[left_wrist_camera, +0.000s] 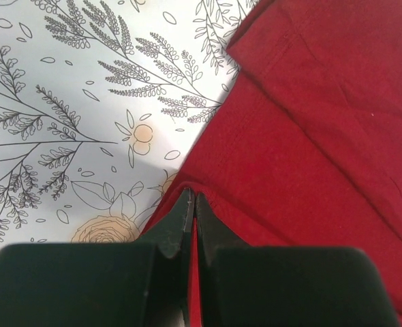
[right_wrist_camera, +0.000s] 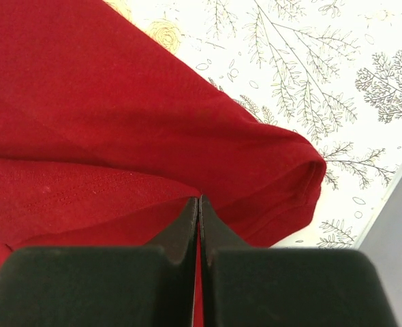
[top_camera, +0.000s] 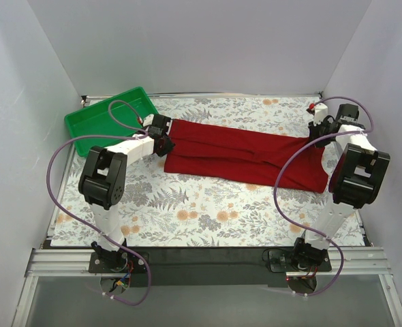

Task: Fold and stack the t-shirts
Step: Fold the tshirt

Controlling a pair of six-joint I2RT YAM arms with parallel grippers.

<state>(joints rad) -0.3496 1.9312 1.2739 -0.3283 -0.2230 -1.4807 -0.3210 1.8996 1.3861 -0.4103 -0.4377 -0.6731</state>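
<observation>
Red t-shirt (top_camera: 242,153): soft, limp, light, likely to sag between holds; left claw (left_wrist_camera: 192,204) and right claw (right_wrist_camera: 199,204) each pinch an opposite end.

T-shirt (top_camera: 245,153) seemingly plain dark red, tray (top_camera: 92,122) green, table (top_camera: 187,204) floral.

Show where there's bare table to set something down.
Widest: table between shirt and arm bases. Narrower strip behind the shirt, right of the tray. Crowded at both shirt ends, where left gripper and right gripper pinch it.
</observation>
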